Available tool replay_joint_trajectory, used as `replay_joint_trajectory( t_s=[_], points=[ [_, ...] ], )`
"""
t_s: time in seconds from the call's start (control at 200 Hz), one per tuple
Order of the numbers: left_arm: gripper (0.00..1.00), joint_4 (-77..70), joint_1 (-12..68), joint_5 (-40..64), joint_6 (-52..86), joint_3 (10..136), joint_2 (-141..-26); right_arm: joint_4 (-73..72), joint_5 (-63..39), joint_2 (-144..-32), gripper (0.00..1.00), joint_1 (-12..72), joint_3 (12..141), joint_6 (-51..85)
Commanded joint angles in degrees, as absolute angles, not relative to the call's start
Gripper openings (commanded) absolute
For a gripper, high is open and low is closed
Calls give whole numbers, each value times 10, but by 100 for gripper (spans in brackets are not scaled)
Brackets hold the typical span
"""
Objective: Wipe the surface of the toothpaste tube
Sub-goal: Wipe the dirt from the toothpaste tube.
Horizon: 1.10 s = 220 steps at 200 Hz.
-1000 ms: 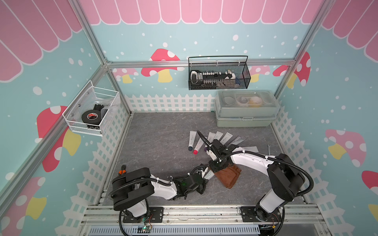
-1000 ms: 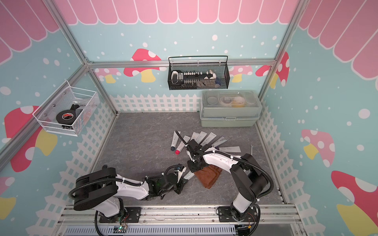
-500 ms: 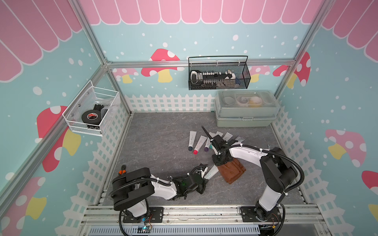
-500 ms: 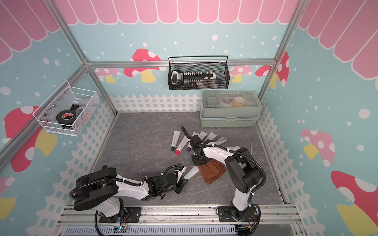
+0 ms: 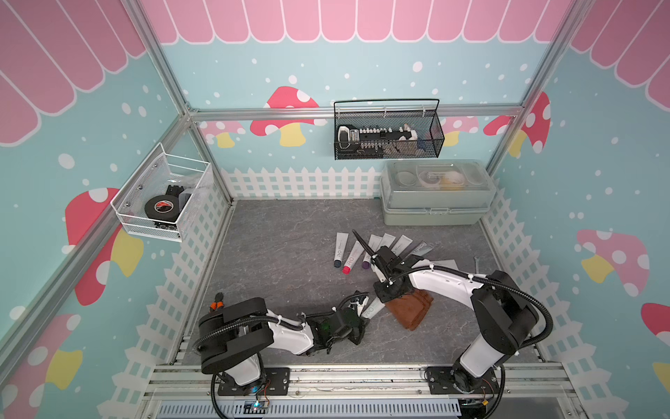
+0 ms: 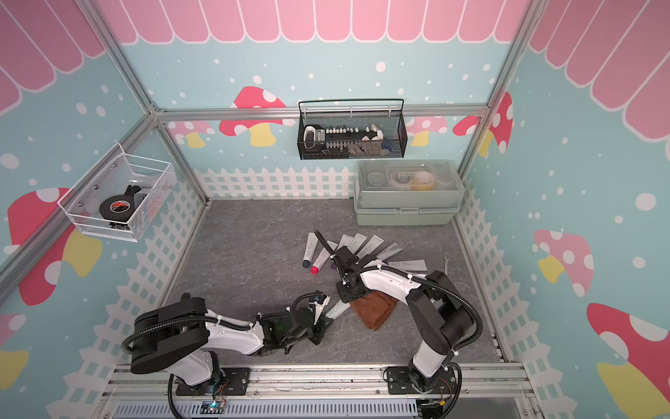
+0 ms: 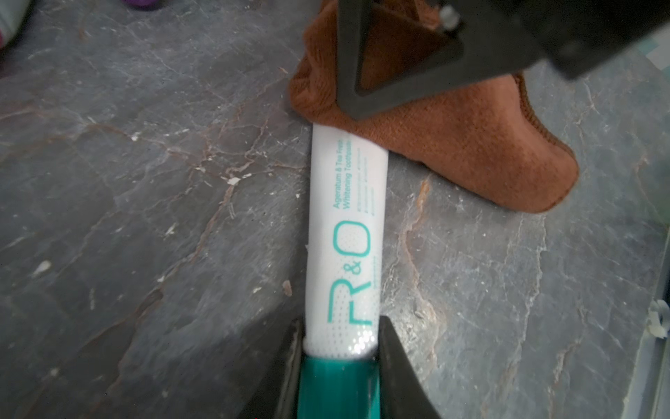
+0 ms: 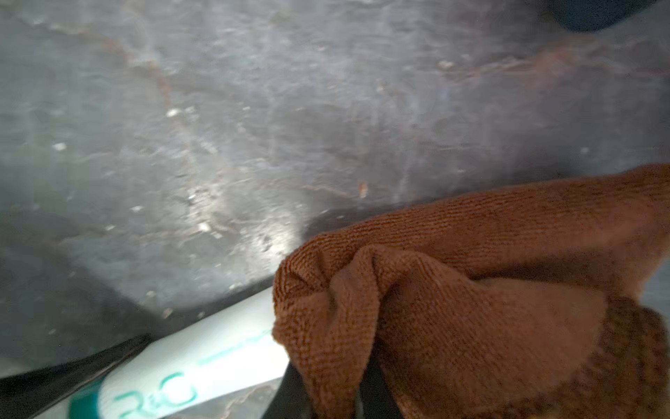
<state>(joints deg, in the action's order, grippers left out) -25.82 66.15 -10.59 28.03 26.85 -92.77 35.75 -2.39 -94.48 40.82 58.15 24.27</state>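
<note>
A white toothpaste tube (image 7: 344, 235) with teal lettering and a teal cap lies on the grey floor near the front, seen in both top views (image 5: 373, 311) (image 6: 337, 310). My left gripper (image 7: 340, 326) is shut on its cap end, low over the floor (image 5: 362, 321). A brown cloth (image 5: 411, 308) (image 7: 453, 145) covers the tube's far end. My right gripper (image 8: 328, 395) is shut on a fold of that cloth (image 8: 453, 308) and presses down at the edge nearest the tube (image 5: 384, 294). The tube's tail is hidden under the cloth.
Several other tubes (image 5: 384, 246) lie fanned out behind the right arm. A green lidded box (image 5: 435, 203) stands at the back right under a black mesh basket (image 5: 388, 134). A white wire basket (image 5: 163, 203) hangs on the left wall. A small wrench (image 5: 476, 262) lies far right.
The right gripper slid the cloth along the tube, first away from the cap, then back a little toward it. The left gripper and the tube stayed put.
</note>
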Motion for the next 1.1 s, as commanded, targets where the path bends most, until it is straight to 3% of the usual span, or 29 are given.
replay_joint_trajectory(
  t_s=[0.0, 0.11, 0.325, 0.751, 1.096],
  points=[
    [26, -176, 659, -109, 284, 268, -949, 381, -148, -941, 12, 434, 554, 247],
    [26, -170, 659, -110, 282, 269, -945, 373, -152, -946, 12, 435, 551, 245],
    [26, -162, 658, -116, 283, 261, -925, 422, 29, -1037, 12, 385, 577, 241],
    [26, -176, 659, -126, 294, 229, -899, 452, 159, -1050, 12, 341, 586, 249],
    [26, -177, 659, -125, 287, 249, -925, 388, -75, -968, 12, 404, 565, 254]
  ],
)
